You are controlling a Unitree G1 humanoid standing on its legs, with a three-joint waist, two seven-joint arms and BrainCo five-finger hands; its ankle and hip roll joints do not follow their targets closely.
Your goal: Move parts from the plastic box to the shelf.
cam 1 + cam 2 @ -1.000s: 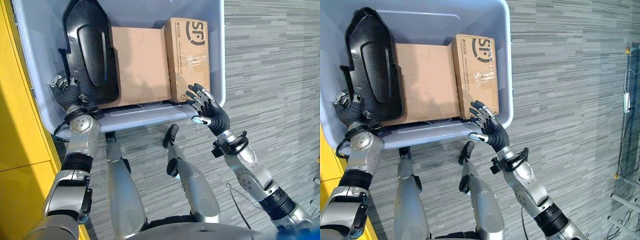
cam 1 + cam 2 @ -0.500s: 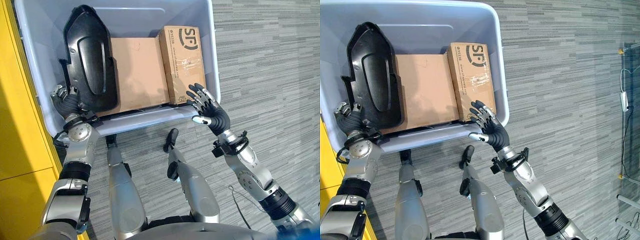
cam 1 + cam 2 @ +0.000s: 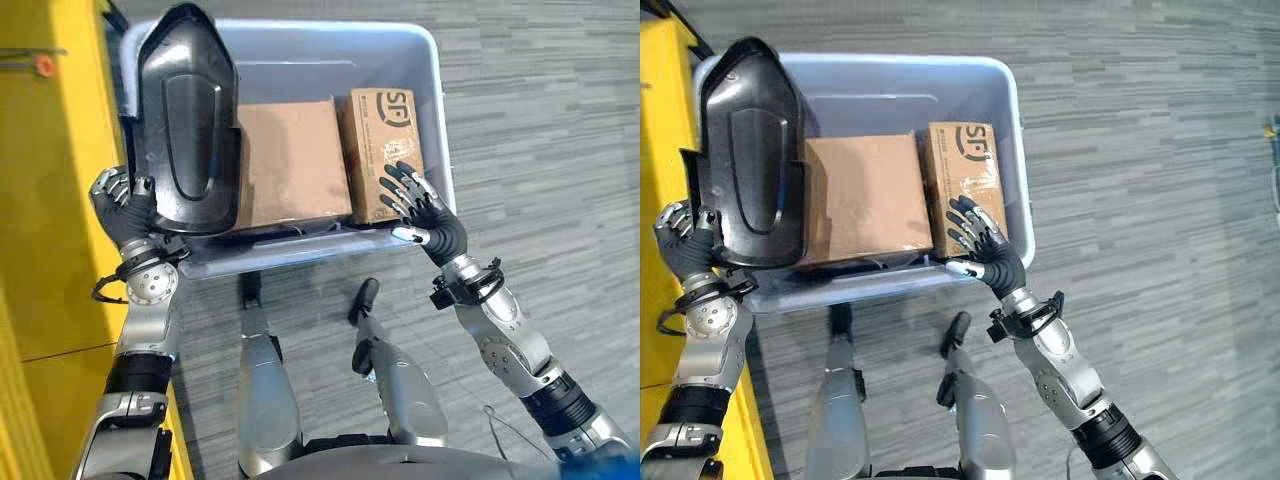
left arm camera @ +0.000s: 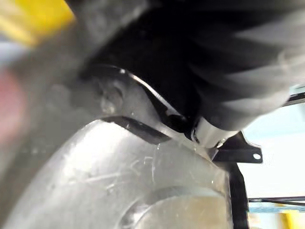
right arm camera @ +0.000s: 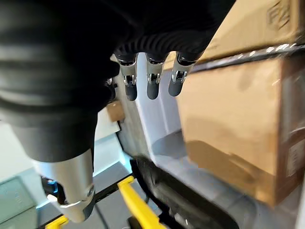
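Left eye view: plastic box point(image 3: 437, 120) holds two cartons; left hand point(image 3: 118, 200) grips black part point(image 3: 185, 120), right hand point(image 3: 425, 212) spread

A glossy black moulded part point(image 3: 185, 120) stands raised at the left end of the pale plastic box point(image 3: 300, 62).

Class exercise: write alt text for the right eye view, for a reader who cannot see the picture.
The robot's left hand grips a large black moulded part by its lower edge, above the left end of a pale blue plastic box. Two cardboard boxes lie inside, a plain box and a printed box, with the open right hand spread over the printed one. A yellow structure stands beside.
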